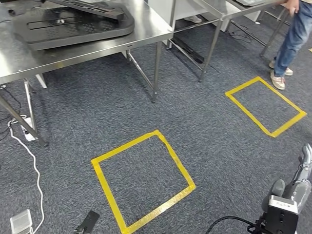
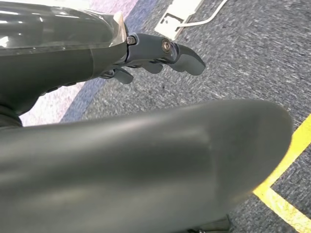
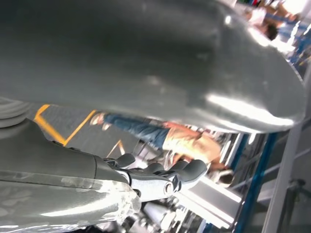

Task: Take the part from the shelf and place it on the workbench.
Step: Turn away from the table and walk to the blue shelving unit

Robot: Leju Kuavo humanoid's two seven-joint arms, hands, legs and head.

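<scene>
At upper left of the head view, the dark flat part (image 1: pixel 73 24) is seen lying on the steel bench (image 1: pixel 147 29). Both hands are empty: the left hand (image 2: pixel 161 53) is held over carpet with fingers loosely extended, the right hand (image 3: pixel 161 177) likewise at lower right.
</scene>
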